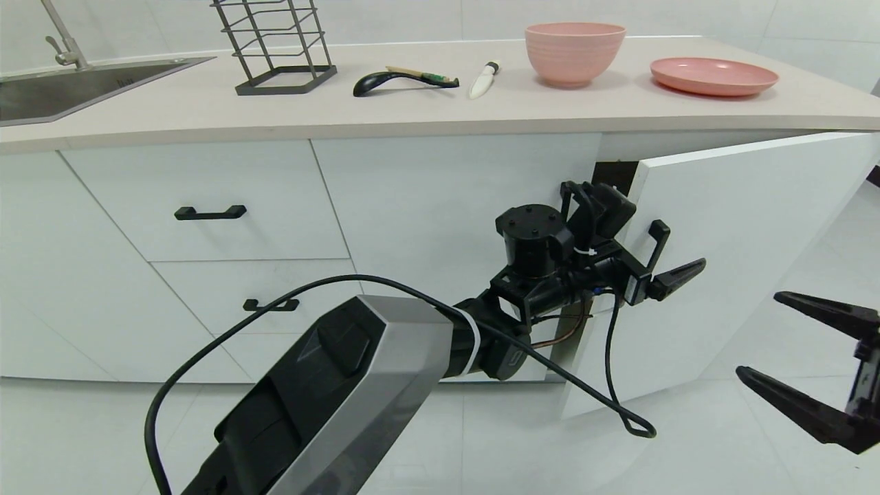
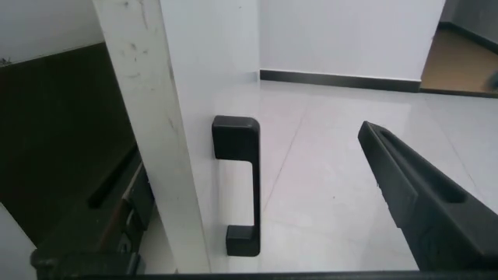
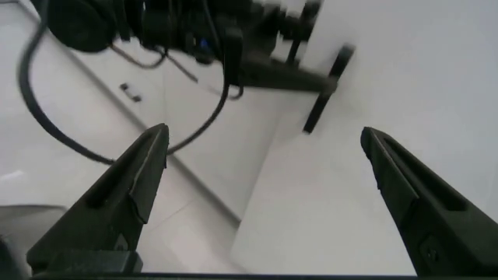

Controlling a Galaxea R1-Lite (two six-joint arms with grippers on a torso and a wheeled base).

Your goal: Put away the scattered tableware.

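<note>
Sitting in the upper left of the head view was a metal sink (image 1: 41, 96) with a tap (image 1: 65, 41) behind it, set into the pale counter (image 1: 172, 110). A little to the right stood a dark wire rack (image 1: 278, 51), upright. Next came a black spoon (image 1: 371, 82) lying flat, with a tan stick (image 1: 416, 73) (green at one end) touching its handle. Just beside them lay a small white knife (image 1: 483, 79). Then came a pink bowl (image 1: 574, 53), standing the right way up. At the upper right was a pink plate (image 1: 713, 75), apart from the bowl. All of the tableware lay on the counter, along the top of the frame.

Under the counter, on the left, were two white drawers (image 1: 206, 240) with black pulls.

Right of the middle, a white cupboard door (image 1: 742, 275) stood open. The left gripper (image 1: 677, 275) was at the door's edge, by the black door handle (image 1: 658, 240). Its fingers were spread apart, and in the left wrist view the door's edge stood between them. One finger (image 2: 424, 202) was on the outside near the handle, and the other was on the dark inside. I could not tell if they touched the door.

At the lower right, the right gripper (image 1: 760, 335) hung over the floor (image 1: 687, 454). Its two fingers were spread wide, with nothing held between them.
</note>
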